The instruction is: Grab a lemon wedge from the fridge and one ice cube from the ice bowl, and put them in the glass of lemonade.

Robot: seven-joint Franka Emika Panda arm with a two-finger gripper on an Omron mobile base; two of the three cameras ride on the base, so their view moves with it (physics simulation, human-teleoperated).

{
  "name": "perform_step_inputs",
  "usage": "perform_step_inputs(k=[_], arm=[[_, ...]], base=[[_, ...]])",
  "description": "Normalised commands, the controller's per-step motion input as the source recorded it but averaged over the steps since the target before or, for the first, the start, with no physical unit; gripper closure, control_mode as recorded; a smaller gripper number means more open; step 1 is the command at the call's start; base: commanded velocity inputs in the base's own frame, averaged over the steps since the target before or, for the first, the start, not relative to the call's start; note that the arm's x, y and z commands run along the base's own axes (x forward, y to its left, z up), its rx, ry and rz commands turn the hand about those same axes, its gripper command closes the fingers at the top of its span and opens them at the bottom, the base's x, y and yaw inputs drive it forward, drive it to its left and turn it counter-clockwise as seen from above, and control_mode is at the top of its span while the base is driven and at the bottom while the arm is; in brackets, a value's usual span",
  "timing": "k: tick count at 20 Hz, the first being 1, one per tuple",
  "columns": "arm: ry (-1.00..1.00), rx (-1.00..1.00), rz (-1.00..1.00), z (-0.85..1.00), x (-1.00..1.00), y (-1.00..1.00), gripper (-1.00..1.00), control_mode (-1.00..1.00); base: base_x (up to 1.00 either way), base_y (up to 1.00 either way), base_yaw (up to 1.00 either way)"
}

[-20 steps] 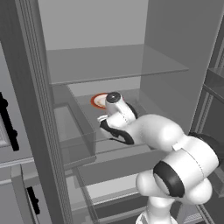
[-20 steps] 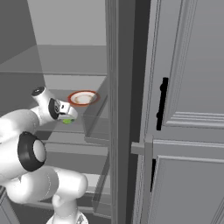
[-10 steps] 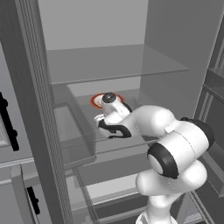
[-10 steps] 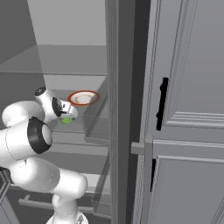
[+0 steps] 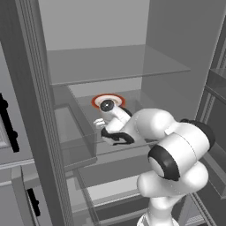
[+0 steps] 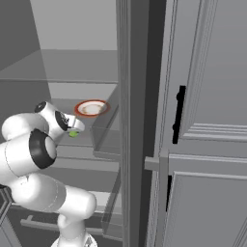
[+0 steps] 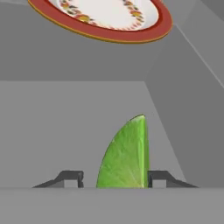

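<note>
On the fridge (image 5: 176, 53) shelf, just before the orange-rimmed plate (image 7: 105, 19), the lemon wedge (image 7: 124, 157) stands between the half-closed hand's (image 7: 114, 178) fingertips, grip uncertain; light, soft and slippery, it seems best pinched gently across its flat faces

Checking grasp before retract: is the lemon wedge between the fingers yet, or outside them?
Between them. In the hand view the lemon wedge stands between the two fingertips, right one against it, left one apart. Firm grip: cannot tell.

a grey fridge shelf (image 7: 65, 122) carries the lemon wedge (image 7: 124, 157) and, beyond it, an orange-rimmed plate (image 7: 105, 19).
</note>
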Motion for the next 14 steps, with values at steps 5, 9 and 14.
perform_step_inputs(k=[5, 9, 14], arm=[[0.0, 0.0, 0.0, 0.0, -0.06, 0.0, 1.0, -1.0], [-0.11, 0.0, 0.0, 0.16, -0.62, -0.01, 1.0, -1.0], [-0.27, 0.04, -0.08, 0.83, -1.0, 0.0, 1.0, -1.0]], base=[[0.0, 0.0, 0.0], [0.0, 0.0, 0.0], [0.0, 0.0, 0.0]])
